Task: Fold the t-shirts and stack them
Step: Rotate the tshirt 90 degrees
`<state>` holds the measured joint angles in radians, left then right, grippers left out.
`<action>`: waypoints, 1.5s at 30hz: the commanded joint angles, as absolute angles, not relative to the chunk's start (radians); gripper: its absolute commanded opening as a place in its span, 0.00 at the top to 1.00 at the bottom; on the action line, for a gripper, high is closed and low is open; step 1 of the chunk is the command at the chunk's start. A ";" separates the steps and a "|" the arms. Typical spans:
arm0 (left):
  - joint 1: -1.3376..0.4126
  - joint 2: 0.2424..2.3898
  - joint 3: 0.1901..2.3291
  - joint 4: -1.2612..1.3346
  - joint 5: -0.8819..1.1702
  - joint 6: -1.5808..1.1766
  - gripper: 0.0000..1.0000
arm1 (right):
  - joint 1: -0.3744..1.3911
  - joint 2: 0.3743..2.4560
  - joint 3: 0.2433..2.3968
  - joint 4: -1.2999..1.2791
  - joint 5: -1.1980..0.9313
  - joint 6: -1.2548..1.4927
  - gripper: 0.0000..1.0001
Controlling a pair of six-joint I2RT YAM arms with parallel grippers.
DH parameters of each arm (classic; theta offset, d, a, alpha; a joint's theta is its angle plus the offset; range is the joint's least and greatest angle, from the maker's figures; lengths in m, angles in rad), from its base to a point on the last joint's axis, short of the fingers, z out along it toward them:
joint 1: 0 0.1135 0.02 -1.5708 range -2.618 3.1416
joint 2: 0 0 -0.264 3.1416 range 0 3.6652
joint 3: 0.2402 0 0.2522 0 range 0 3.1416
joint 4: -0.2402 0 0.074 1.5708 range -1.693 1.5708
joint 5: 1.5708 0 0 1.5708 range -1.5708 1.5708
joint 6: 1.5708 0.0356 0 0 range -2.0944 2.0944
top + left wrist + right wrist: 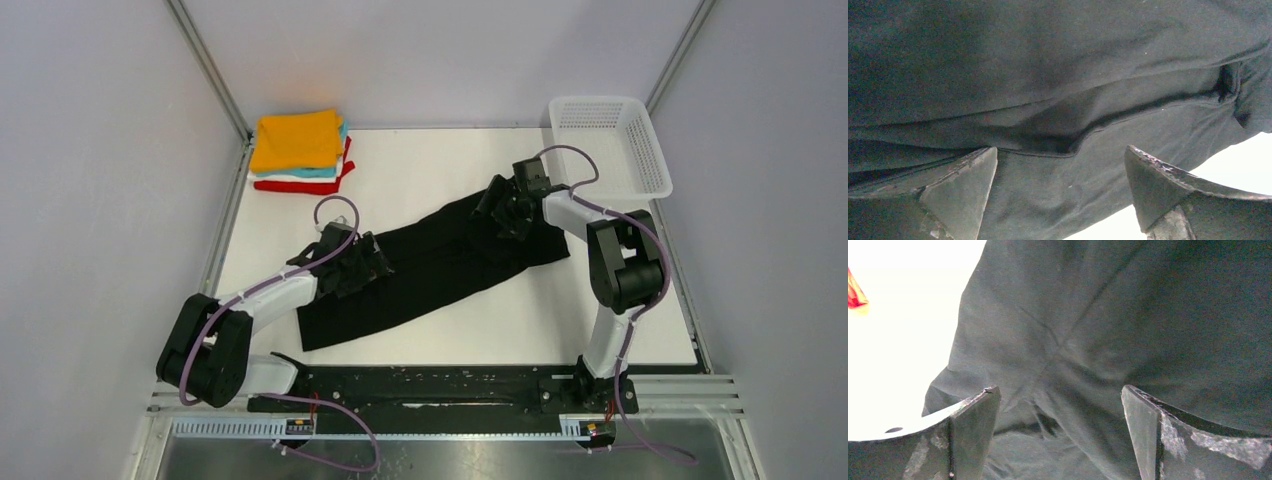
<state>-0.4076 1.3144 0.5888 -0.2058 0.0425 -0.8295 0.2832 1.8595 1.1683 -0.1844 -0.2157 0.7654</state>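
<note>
The large black t-shirt [440, 265] lies folded into a long band slanting across the white table from front left to back right. My left gripper [372, 262] is open just above its left part; the left wrist view shows black cloth and a hem [1058, 105] between the spread fingers [973, 180]. My right gripper [500, 208] is open above the band's back right end; the right wrist view shows wrinkled black cloth [1098, 330] between the fingers [1143, 425]. A folded stack with the orange shirt [296, 139] on top, then teal, white and red, sits at the back left.
A white mesh basket [608, 143] stands at the back right corner, close to my right arm. Metal frame posts and grey walls bound the table [420, 160]. A black rail [430, 385] runs along the near edge.
</note>
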 commanded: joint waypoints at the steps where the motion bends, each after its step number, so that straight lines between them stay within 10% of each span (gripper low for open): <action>1: -0.432 1.395 0.599 -0.143 0.113 -0.873 0.01 | 0.270 1.943 1.318 -0.246 -0.261 0.741 0.01; 29: -0.670 1.510 0.781 -0.112 0.037 -1.084 0.01 | 0.266 2.544 2.447 -0.666 -0.310 0.682 0.01; 45: -0.736 0.940 0.576 -0.379 -0.259 -0.966 0.01 | 0.364 1.831 1.687 -0.545 -0.109 0.500 0.00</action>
<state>-0.7372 0.9718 0.6289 -0.3214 -0.1871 -1.0157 0.3084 2.0338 1.9129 -0.6331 -0.1738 0.5453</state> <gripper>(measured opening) 0.989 0.993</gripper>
